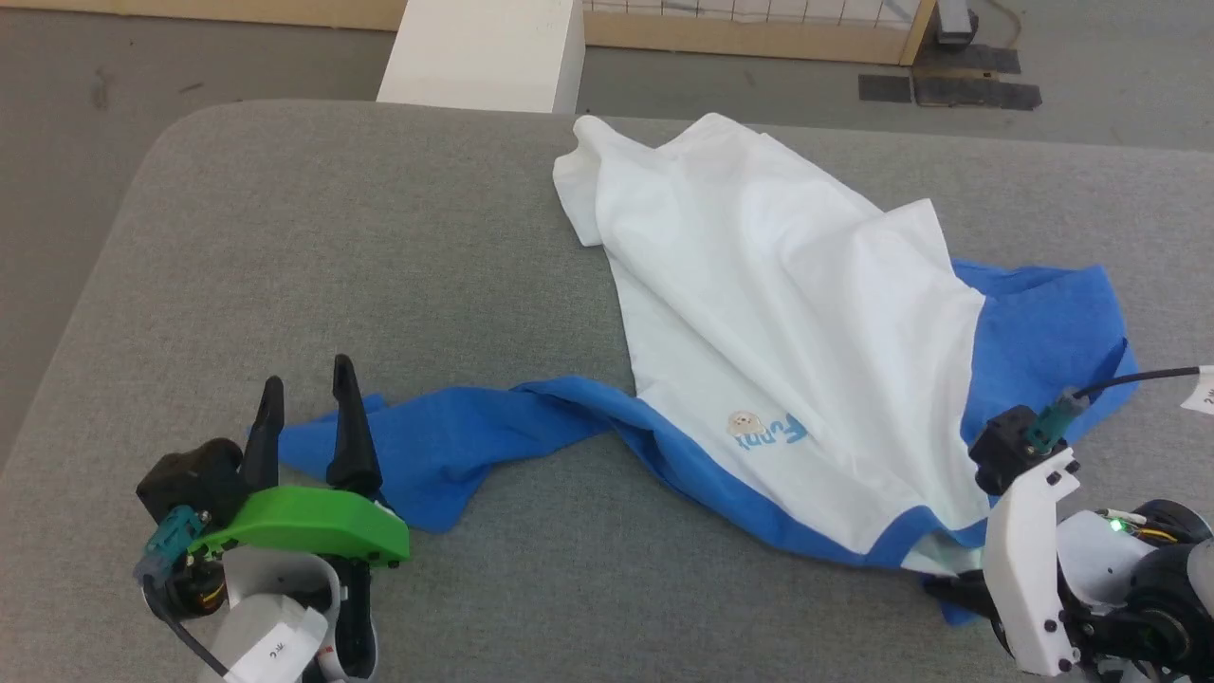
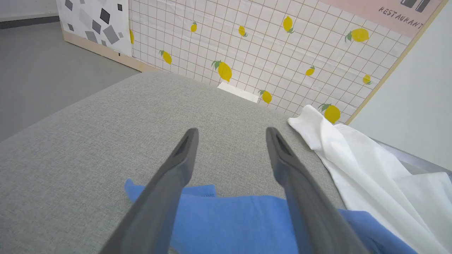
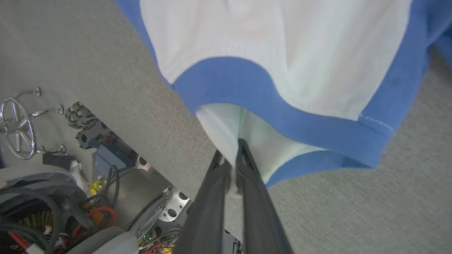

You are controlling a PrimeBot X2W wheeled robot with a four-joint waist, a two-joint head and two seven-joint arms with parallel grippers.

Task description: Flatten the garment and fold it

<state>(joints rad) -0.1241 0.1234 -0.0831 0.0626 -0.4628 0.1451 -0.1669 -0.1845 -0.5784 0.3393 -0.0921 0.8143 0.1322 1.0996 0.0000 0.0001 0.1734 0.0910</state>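
Note:
The garment (image 1: 759,313), a white T-shirt with blue sleeves and collar, lies rumpled on the grey table (image 1: 379,285), its light-blue lettering (image 1: 770,433) facing up. One blue sleeve (image 1: 446,446) stretches out to the left. My left gripper (image 1: 307,372) stands open over that sleeve's end (image 2: 229,218), one finger on each side and nothing gripped. My right gripper (image 3: 230,150) is shut on white fabric just inside the blue collar (image 3: 247,91), at the near right of the table, and my right wrist (image 1: 1029,531) hides that spot in the head view.
A white block (image 1: 484,47) stands past the table's far edge. A lemon-patterned panel (image 2: 265,46) lies beyond it. Below the table's near edge sits the robot base with cables (image 3: 53,197). Bare grey tabletop spreads to the left of the shirt.

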